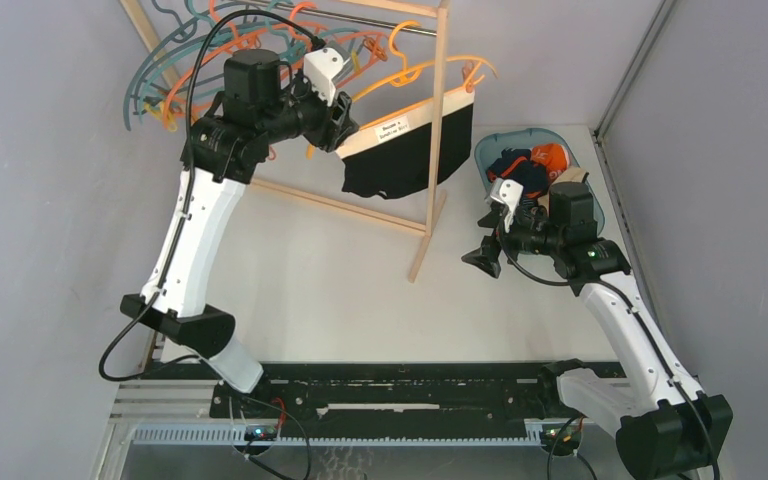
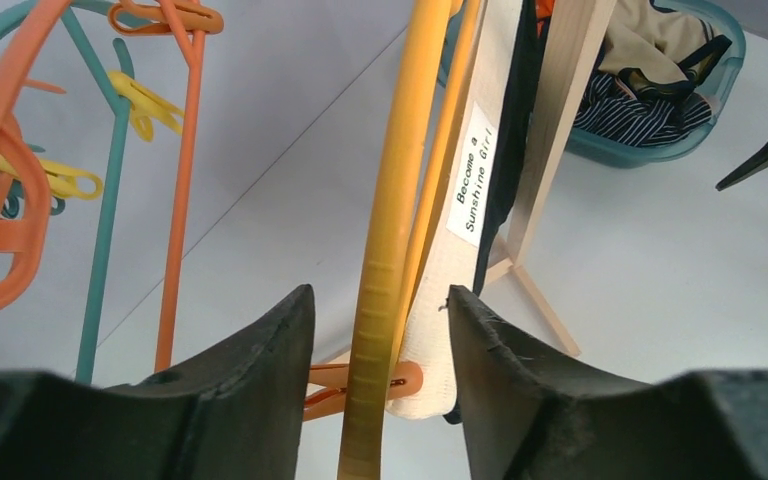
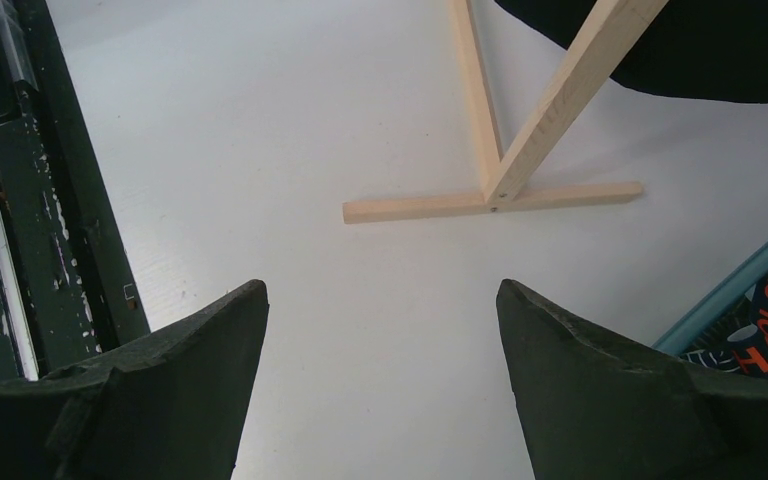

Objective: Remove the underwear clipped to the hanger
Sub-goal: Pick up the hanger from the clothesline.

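Black underwear (image 1: 400, 160) with a white labelled waistband (image 2: 470, 180) hangs from a yellow-orange hanger (image 2: 392, 200), held by an orange clip (image 2: 407, 381). My left gripper (image 2: 380, 300) is up at the waistband's left end (image 1: 345, 125). Its jaws straddle the hanger bar, the clip and the waistband end. A gap shows between the left finger and the bar, and the right finger (image 2: 490, 360) is close beside the cloth. My right gripper (image 1: 482, 258) hovers well above the table by the rack's foot, open and empty (image 3: 380, 300).
A wooden rack (image 1: 438, 120) carries several teal and orange hangers (image 1: 175, 70) with clips. A teal basket (image 1: 482, 155) at the back right holds other underwear (image 1: 525, 165), striped navy and orange-trimmed. The rack's foot (image 3: 490, 200) lies ahead of the right gripper.
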Available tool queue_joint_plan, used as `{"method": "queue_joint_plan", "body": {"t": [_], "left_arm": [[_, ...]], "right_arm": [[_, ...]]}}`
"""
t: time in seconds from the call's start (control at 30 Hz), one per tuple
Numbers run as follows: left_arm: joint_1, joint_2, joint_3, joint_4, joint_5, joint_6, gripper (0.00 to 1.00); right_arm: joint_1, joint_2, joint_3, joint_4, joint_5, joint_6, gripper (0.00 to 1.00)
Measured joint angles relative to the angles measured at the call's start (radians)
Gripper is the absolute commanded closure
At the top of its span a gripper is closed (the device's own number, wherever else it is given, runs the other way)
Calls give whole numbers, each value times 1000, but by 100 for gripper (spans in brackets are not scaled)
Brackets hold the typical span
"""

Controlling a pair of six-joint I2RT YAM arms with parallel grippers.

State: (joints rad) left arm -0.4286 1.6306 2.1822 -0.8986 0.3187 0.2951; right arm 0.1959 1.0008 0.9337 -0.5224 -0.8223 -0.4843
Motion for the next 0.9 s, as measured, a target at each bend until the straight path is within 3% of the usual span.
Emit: {"method": "queue_joint_plan", "body": {"t": [0.13,0.33,0.47,0.73,0.9], "left_arm": [[0,-4,-10,10,11,-7,63],[0,-11,-35,44,26,-23,99],[0,-18,-52,67,30,-28,100],[0,-194,-384,336,16,-66,100],[0,-233,-447,434,3,-97,100]], "right_arm": [[0,0,0,-2,0,-3,17],[1,0,0,-6,-1,-9,17],[1,3,0,-7,-2,-11,17],[1,11,0,-8,-2,-18,17],[1,19,0,-14,-2,-18,17]]}}
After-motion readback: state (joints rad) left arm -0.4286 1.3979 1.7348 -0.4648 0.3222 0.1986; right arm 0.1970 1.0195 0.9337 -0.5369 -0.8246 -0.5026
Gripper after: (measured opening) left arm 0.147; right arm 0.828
